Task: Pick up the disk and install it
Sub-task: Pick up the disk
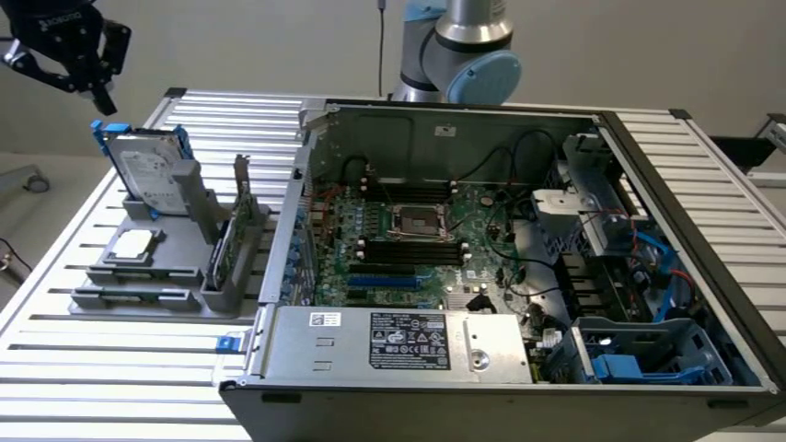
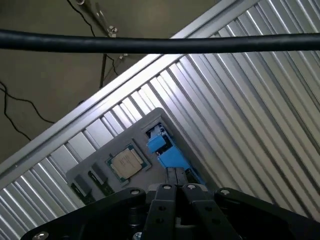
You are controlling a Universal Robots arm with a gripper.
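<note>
Though shut and empty, hand [image 1: 101, 96] above the disk [image 1: 145, 171] — upright in its grey rack [image 1: 186, 197]

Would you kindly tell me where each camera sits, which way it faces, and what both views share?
Exterior view: off the arm, raised, looking down on the open computer case, parts holder and table; the arm and end effector show.
Wrist view: on the wrist, looking down past the shut end effector at the parts holder.
Shared: the disk, the processor chip, the parts holder.
</note>
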